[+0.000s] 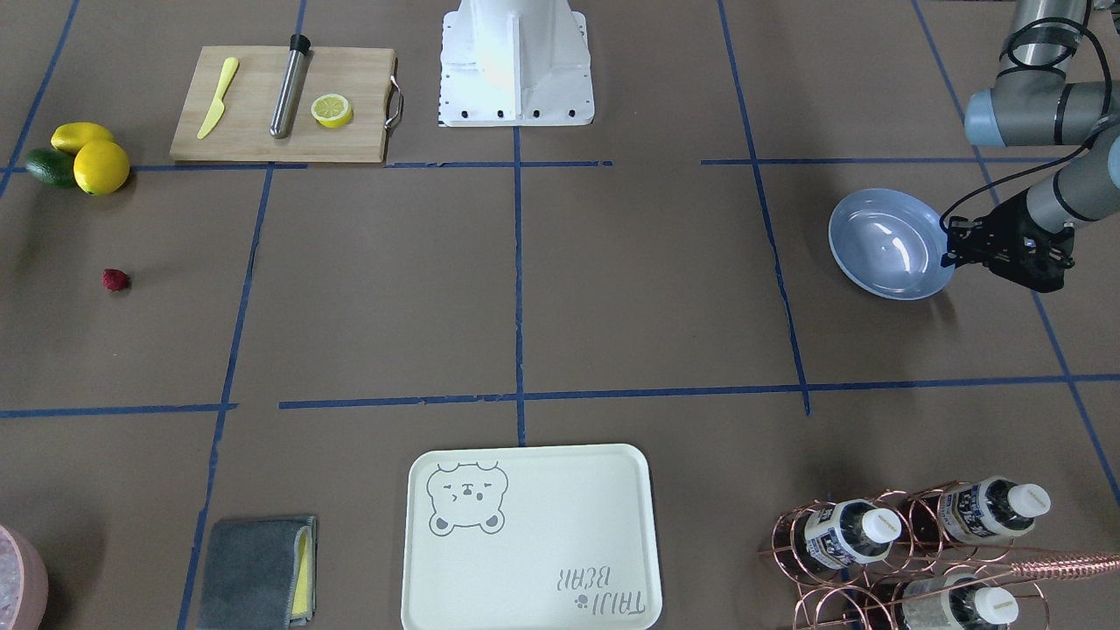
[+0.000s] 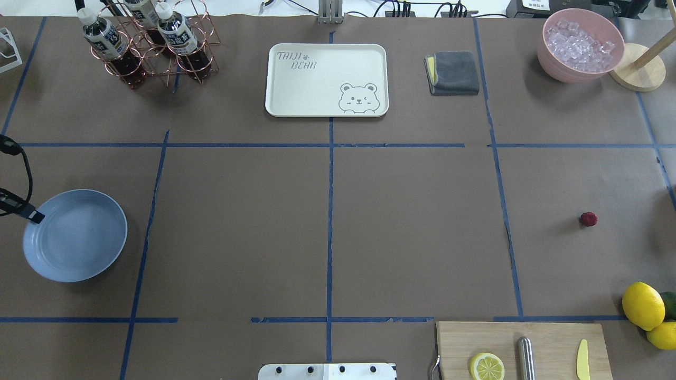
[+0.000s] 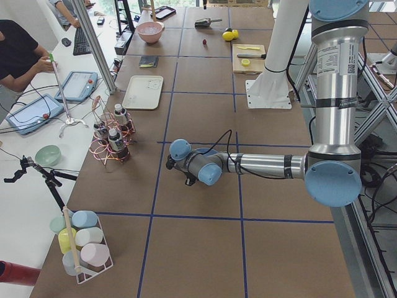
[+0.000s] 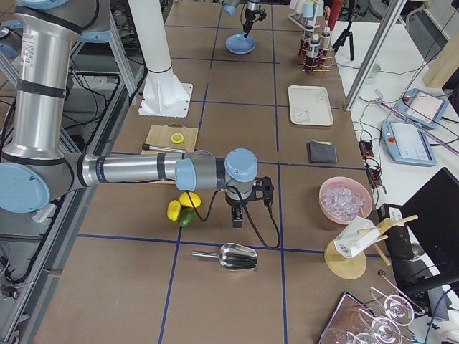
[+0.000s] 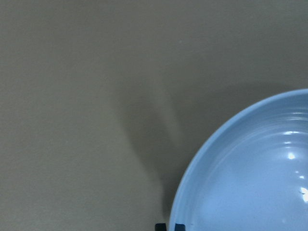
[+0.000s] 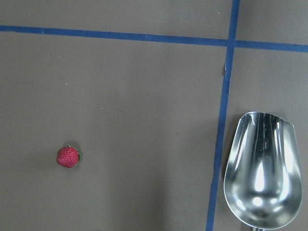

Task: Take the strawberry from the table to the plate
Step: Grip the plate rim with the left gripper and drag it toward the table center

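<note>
Just one strawberry [image 1: 115, 279], one plate [image 1: 875, 229] — left end effector [image 1: 950, 255]: holding the plate's rim, right end effector [image 4: 238, 221]: empty.

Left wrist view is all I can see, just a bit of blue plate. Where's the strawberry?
Observer: The strawberry lies on the robot's right side of the table, far from the plate.
Operator: Is anything on the plate?
Observer: No, the overhead view shows it bare.
Operator: What's close to the berry?
Observer: Lemons lie nearer the robot, and a metal scoop shows beside it in the right wrist view.
</note>
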`<state>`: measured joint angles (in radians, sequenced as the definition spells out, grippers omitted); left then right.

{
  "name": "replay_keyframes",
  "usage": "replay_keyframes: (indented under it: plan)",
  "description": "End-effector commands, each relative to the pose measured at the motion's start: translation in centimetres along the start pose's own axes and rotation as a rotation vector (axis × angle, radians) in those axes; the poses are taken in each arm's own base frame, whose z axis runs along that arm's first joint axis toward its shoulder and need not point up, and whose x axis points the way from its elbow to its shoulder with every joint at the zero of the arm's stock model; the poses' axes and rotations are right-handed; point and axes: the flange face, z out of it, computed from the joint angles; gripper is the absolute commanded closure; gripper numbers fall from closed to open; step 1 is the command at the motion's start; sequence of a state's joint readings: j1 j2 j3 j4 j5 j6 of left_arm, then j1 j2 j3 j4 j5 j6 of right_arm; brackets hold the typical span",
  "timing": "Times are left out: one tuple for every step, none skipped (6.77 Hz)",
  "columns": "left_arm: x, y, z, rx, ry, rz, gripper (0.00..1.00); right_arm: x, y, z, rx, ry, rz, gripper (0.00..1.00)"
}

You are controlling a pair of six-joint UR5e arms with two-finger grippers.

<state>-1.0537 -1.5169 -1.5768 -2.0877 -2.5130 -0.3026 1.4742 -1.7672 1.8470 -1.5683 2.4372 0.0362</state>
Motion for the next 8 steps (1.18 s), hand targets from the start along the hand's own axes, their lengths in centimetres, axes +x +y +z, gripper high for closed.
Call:
replay_keyframes:
  plan:
    - [7.8, -4.2, -3.8, 0.05, 0.123, -0.169, 1.0, 0.0, 0.0, 0.0, 0.0, 0.001, -0.003, 0.0]
    - [11.1, -6.0, -4.5, 0.078, 0.16, -0.218, 1.0, -0.1, 0.0, 0.0, 0.0, 0.001, -0.005, 0.0]
    - [16.1, -8.3, -2.9, 0.107, 0.156, -0.236, 1.0, 0.0, 0.0, 0.0, 0.001, 0.001, -0.005, 0.0]
    - [22.0, -9.4, -0.6, 0.128, 0.146, -0.267, 1.0, -0.2, 0.0, -0.1, 0.003, 0.003, -0.011, 0.01]
    - [27.9, -11.3, 1.2, 0.135, 0.173, -0.309, 1.0, -0.2, -0.1, -0.1, 0.011, 0.002, -0.024, 0.01]
    - [36.9, -12.7, 5.3, 0.129, 0.207, -0.367, 1.0, -0.3, -0.2, 0.0, 0.021, 0.003, -0.036, 0.0]
    - [42.4, -12.5, 9.2, 0.142, 0.204, -0.385, 1.0, -0.6, -0.2, 0.3, 0.014, -0.001, -0.03, 0.0]
    - [44.5, -13.2, 10.7, 0.158, 0.197, -0.39, 1.0, -0.8, -0.2, 0.3, 0.016, 0.0, 0.026, 0.0]
